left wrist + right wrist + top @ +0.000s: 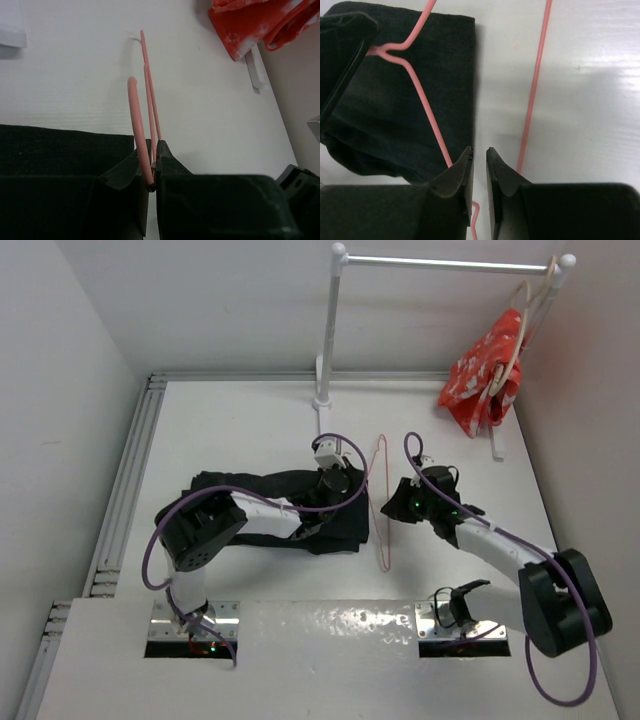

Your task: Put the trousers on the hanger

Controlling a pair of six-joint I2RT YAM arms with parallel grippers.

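Red cloth (480, 375) beyond hanger (381, 510) and trousers (240, 483)

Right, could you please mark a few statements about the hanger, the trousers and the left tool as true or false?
1. The left tool is shut on the pink hanger. True.
2. The trousers are draped over the hanger. False: they lie on the table, not hung over the wire.
3. The red cloth hangs from the rail at the far right. True.
4. The pink hanger hangs on the rail. False: it is down at the table, held by the left tool.
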